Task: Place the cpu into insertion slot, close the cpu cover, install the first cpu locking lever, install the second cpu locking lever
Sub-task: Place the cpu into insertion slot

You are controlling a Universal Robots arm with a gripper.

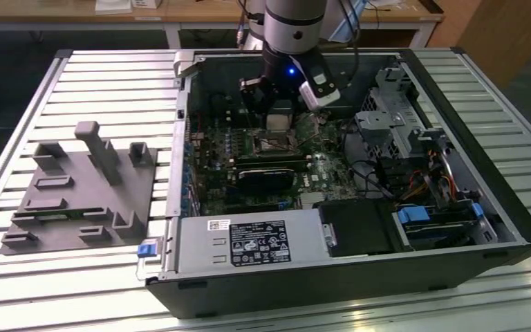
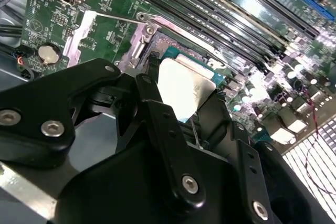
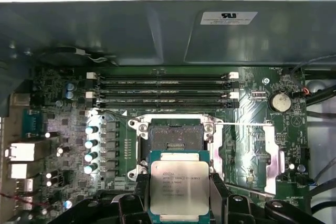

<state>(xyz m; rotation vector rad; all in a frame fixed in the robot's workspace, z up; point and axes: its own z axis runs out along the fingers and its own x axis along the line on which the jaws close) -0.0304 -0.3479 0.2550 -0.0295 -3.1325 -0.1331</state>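
Note:
My gripper (image 3: 179, 195) is shut on the cpu (image 3: 179, 186), a flat square chip with a dull silver top, one black finger on each side. In the first wrist view the cpu hangs just short of the insertion slot (image 3: 176, 137), a dark square socket with a metal rim on the green motherboard (image 3: 247, 145). In the exterior view the gripper (image 1: 279, 116) hovers above the slot (image 1: 273, 145) inside the open computer case. In the second wrist view the cpu (image 2: 184, 87) sits between the fingers, over the socket frame (image 2: 173, 27). Thin locking levers (image 3: 241, 124) stick out from the socket. The cpu cover is hidden.
Long black memory slots (image 3: 163, 90) lie beyond the socket, and a coin battery (image 3: 280, 102) sits to one side. The case walls (image 1: 180, 138) ring the board. A power supply (image 1: 247, 242), cables and drive bays (image 1: 404, 131) crowd the case. A grey fixture (image 1: 81, 187) stands at the exterior view's left.

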